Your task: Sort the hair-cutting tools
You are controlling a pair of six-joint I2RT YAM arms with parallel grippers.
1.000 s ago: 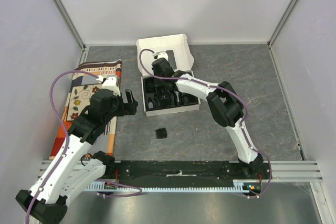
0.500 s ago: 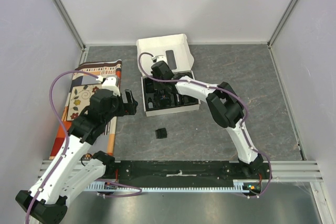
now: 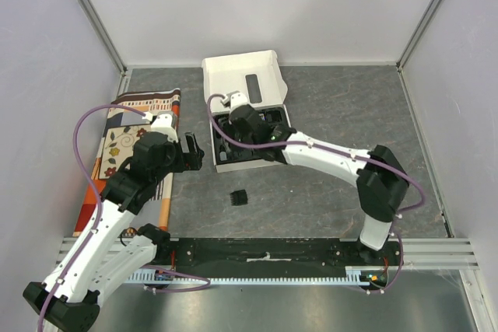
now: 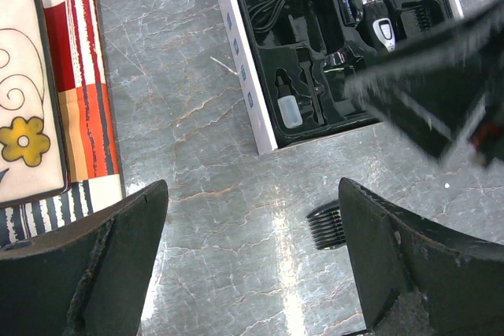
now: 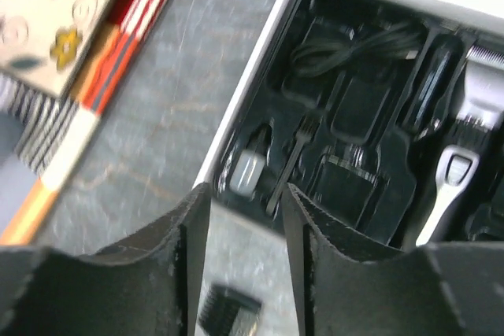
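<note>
You have clipper [image 4: 370, 1], cable [image 4: 276, 1] and bottle [image 4: 290, 112] in the box [image 4: 240, 68]; one guard [image 3: 240, 197] lies loose on the bench [image 3: 327, 192] at lower centre, while left hand [image 4: 252, 194] and right hand [image 5: 246, 202] gape empty.

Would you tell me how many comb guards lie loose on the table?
1. The comb guard lies on the table, apart from the white box, on its near side; others may hide inside.

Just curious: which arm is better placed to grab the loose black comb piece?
Probably right: the right gripper hangs open over the box, the comb guard just beyond its fingertips. The left gripper, also open, hangs beside it.
</note>
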